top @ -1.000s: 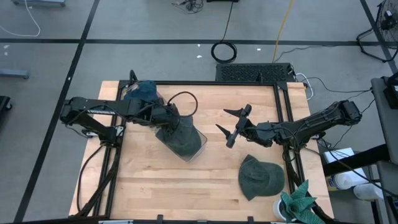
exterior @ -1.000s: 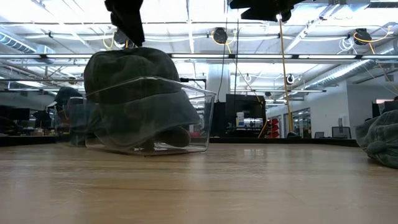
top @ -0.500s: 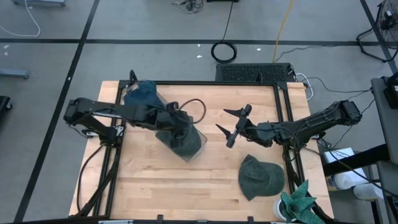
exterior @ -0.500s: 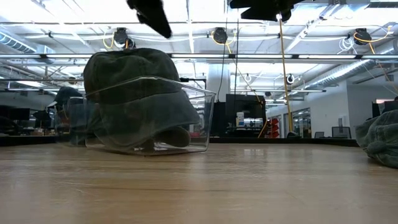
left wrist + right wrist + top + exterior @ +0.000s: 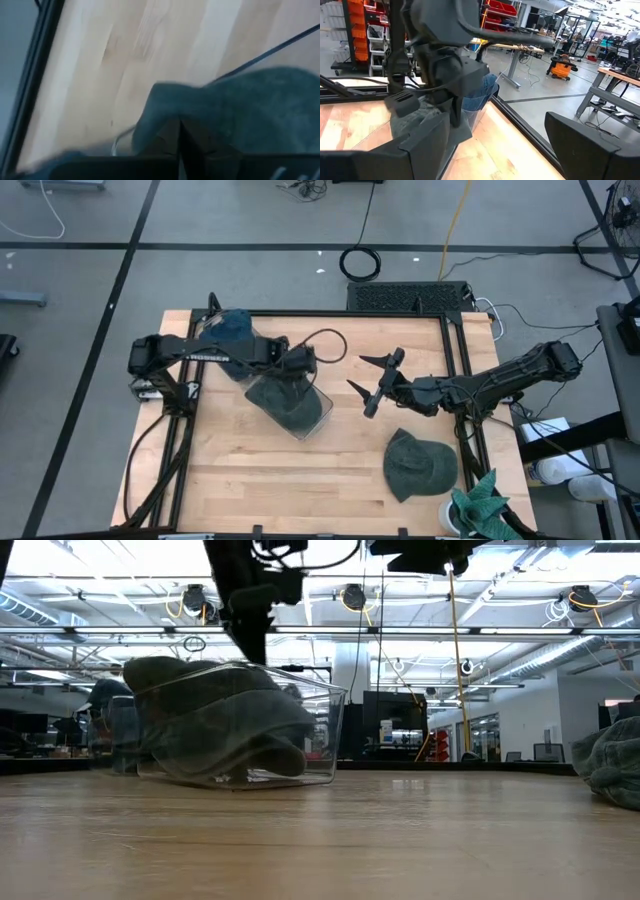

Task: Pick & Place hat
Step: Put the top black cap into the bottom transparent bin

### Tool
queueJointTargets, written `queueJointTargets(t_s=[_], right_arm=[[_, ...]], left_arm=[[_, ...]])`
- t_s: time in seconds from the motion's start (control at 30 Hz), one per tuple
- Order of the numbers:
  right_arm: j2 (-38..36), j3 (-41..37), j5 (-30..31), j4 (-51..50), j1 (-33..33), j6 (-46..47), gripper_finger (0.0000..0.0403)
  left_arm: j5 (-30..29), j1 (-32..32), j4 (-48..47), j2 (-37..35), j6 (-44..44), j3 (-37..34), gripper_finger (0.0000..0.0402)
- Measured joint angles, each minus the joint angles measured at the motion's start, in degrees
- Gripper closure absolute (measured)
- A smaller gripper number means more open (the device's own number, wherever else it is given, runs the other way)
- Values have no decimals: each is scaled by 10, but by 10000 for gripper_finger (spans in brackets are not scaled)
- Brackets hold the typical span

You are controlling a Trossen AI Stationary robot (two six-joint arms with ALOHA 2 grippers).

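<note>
A grey-green hat [image 5: 288,405] lies squashed in a clear plastic bin [image 5: 325,735] left of the table's middle. My left gripper [image 5: 293,372] is shut and stands on top of the hat, slanting down; it also shows in the low view [image 5: 248,648]. A second grey-green hat [image 5: 420,465] lies flat on the table near the right front. My right gripper [image 5: 372,385] hangs open and level above the table's middle, touching nothing. My left gripper presses its shut fingers [image 5: 180,137] down on the hat's crown [image 5: 235,115], coming from above and slanting toward the table's right. The crown is pushed in and sits about level with the bin's rim [image 5: 235,668]. The hat rests inside the bin.
A blue hat [image 5: 228,328] lies at the far left corner. A green leafy plant [image 5: 482,505] sits in a white pot at the near right corner. Black frame rails [image 5: 455,350] run along the table's sides. Bare wood [image 5: 260,480] lies in front of the bin.
My left gripper has moved toward the table's right and down onto the hat. The hat's crown, which stood well above the bin's rim, is now pressed flat to about rim height. The bin has stayed in place.
</note>
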Motion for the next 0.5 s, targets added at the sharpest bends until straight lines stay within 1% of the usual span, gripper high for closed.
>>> queueJointTargets(t_s=[0.13,0.27,0.37,0.5], right_arm=[[0,0,0,-3,0,0,89],[0,0,0,-3,0,0,89],[0,0,0,-3,0,0,89],[0,0,0,-3,0,0,89]], left_arm=[[8,11,-60,-4,-43,0,389],[12,11,-106,-5,-66,0,397],[22,11,-107,-5,-63,0,393],[13,1,-89,-21,-52,0,397]])
